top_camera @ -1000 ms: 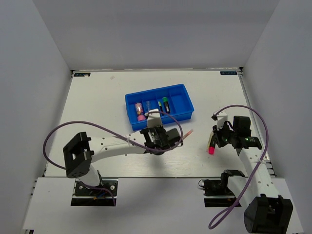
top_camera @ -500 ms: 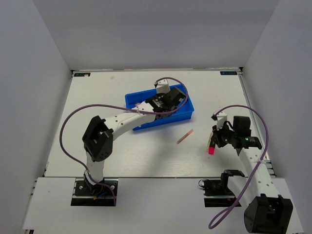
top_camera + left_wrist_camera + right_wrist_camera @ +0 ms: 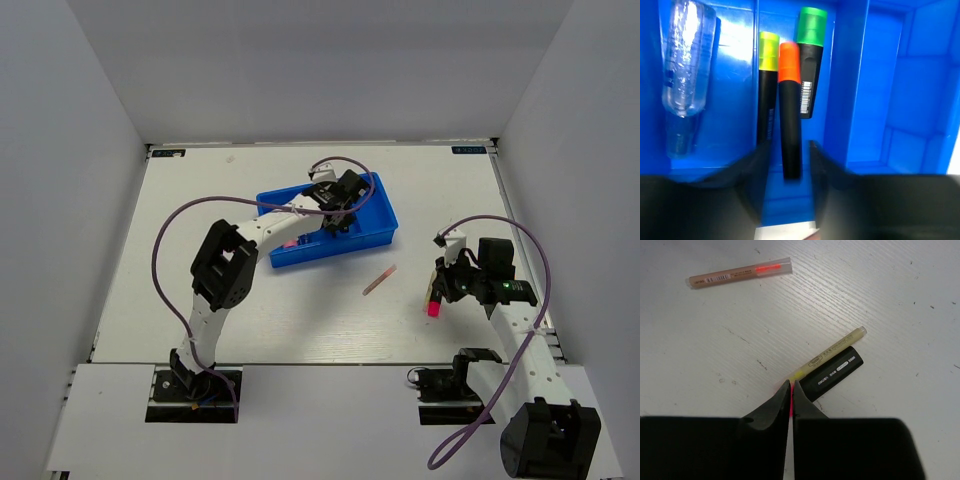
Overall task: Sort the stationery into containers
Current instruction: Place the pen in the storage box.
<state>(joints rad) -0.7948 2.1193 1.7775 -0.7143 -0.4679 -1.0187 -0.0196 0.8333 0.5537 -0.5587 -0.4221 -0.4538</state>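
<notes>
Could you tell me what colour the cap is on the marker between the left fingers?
Orange cap, clearest in left wrist view.

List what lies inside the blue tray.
Blue tray: clear tube in one compartment; yellow-capped marker, orange-capped marker, green-capped marker in the next. Left pincer hides the tray's near end.

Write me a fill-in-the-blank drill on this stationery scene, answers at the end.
The marker between the left gripper fingers has an ____ cap. In the left wrist view, the clear tube lies to the ____ of the yellow-capped marker. The pale stick lies outside the blue tray, on the ____.
Answers: orange; left; table.
</notes>
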